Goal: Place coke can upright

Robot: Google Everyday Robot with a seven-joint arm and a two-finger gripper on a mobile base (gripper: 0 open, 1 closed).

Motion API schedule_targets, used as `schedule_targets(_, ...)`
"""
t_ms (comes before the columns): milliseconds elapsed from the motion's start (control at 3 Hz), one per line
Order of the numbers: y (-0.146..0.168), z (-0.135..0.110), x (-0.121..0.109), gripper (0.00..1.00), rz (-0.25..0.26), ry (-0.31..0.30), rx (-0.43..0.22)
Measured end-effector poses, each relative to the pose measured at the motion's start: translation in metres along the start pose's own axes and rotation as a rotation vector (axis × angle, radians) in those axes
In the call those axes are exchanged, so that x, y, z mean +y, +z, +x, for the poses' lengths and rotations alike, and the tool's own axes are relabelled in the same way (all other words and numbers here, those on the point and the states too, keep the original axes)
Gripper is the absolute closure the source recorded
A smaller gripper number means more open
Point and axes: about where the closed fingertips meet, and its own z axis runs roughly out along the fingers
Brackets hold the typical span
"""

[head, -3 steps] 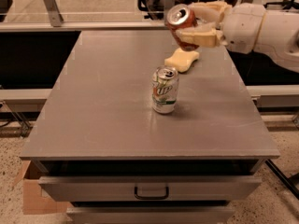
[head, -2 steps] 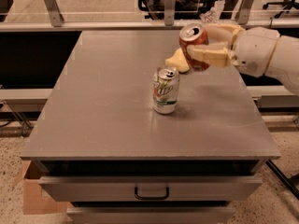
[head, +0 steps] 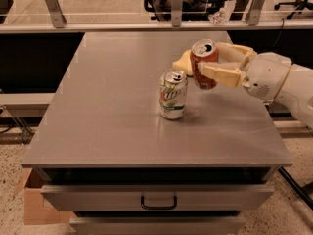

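Camera view has the gripper [head: 208,62] over the right rear part of the table [head: 112,111], jaws clamped on the coke can [head: 203,58] around its middle, one finger across the front and the other behind it. The can's close to upright, top leaning a bit toward the camera so I can see the opened tab hole. Its base is still well above the table, not touching it. It's just right of the 7UP can [head: 173,94], which is standing up, near but apart, and a sponge [head: 181,62] pokes out right behind the coke. Handling-wise, my guess: thin aluminium and already opened, so probably light, easy to dent if squeezed hard, slick painted sides, and tippy on that narrow base. A mid-body grip across the width looks like the right spot to me, not up at the rim where it'd pivot. What's left, I reckon, is levelling it so the base sits flat, setting it down and letting go cleanly. Main worry is a finger dragging it on release and bumping it into the 7UP.
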Motion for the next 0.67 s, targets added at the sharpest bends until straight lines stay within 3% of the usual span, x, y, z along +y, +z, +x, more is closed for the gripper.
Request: schedule_targets(667,-0.01,0.027,0.0,1.0,0.067,0.076,-0.033)
